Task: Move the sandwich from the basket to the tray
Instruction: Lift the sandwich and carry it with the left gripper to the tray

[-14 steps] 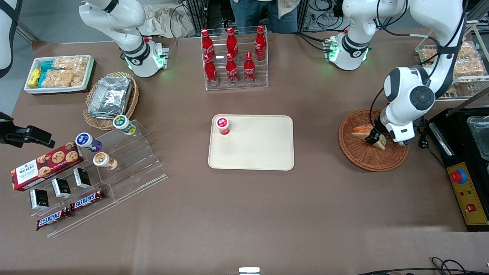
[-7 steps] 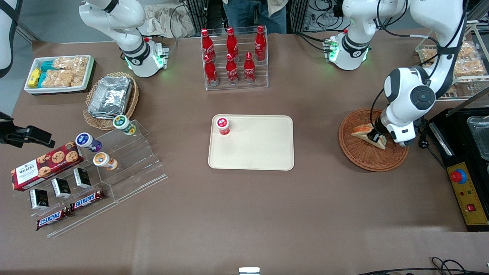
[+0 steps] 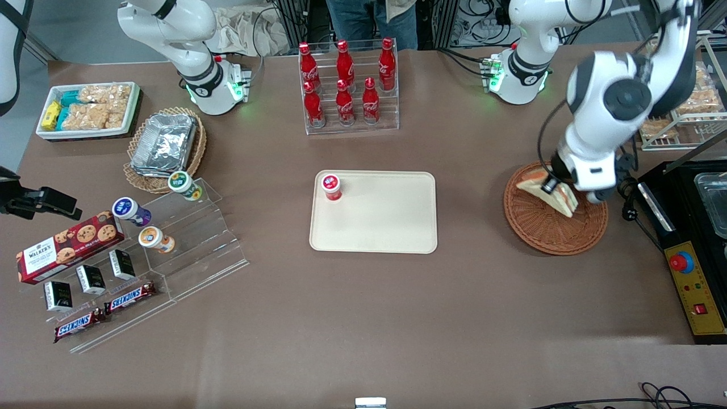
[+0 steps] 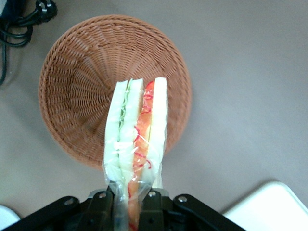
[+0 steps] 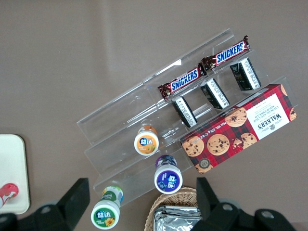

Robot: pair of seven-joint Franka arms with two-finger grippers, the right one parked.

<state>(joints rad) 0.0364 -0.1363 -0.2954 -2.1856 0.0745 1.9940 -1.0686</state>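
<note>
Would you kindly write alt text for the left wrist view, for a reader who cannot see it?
The gripper holds a wrapped sandwich by one end, lifted above the round woven basket. A corner of the cream tray shows on the brown table.

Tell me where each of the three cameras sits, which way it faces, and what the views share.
Front view: high at the table's front, looking down on both arms; the gripper holds the sandwich above the basket.
Left wrist view: on the working arm, facing down past its fingers at the sandwich, basket and a tray corner.
Right wrist view: on the parked arm, facing down at the acrylic stand; its fingers show.
Shared: all three show the tray.
</note>
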